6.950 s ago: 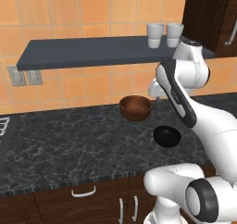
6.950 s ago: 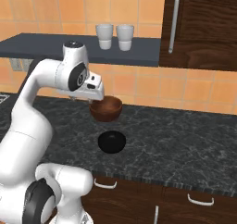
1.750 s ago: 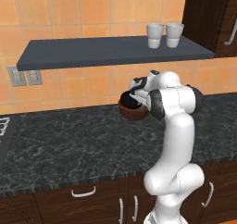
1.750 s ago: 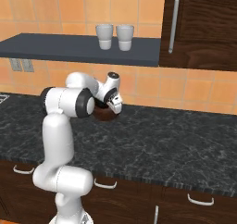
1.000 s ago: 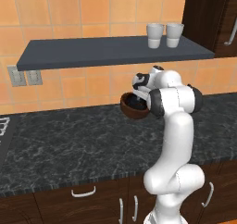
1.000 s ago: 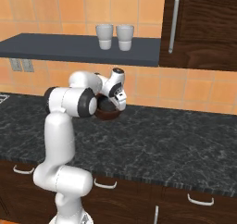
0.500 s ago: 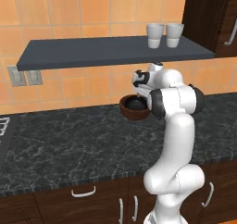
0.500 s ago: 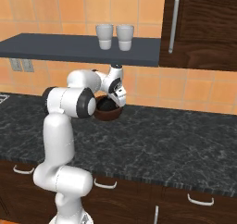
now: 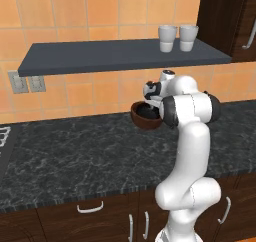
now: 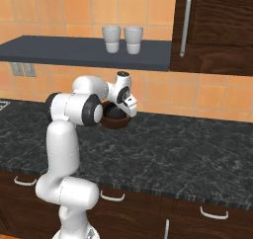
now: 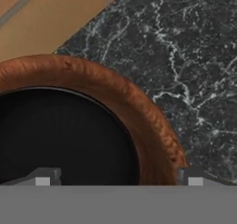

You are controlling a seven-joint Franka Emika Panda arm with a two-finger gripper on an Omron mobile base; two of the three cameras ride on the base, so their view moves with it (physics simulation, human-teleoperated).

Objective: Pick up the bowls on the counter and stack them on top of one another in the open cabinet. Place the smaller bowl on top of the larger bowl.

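1. A wall of square orange tiles (image 9: 100, 11) with pale grout is seen behind the scene, and two grey outlet plates (image 9: 27, 81) are set into it at the left.
2. The open cabinet (image 9: 100, 56), a long flat dark grey-blue shelf with no doors, is fixed against the tiles; two pale grey-white cups (image 9: 178, 38) stand side by side at its right end.
3. The counter (image 9: 75, 151), black and marble-like with fine white veins, is laid over dark brown drawers with curved silver handles (image 10: 213, 214).
4. A dark brown wooden cabinet (image 10: 217, 25) with a long upright metal handle is placed at the far right.
5. The larger bowl (image 9: 145, 120), round, reddish-brown and wood-grained, rests on the counter; the smaller bowl (image 10: 114, 112), glossy black, is nested inside it.
6. The gripper (image 11: 115, 179) is seen open astride the brown bowl's rim, one fingertip inside over the black bowl and one outside.
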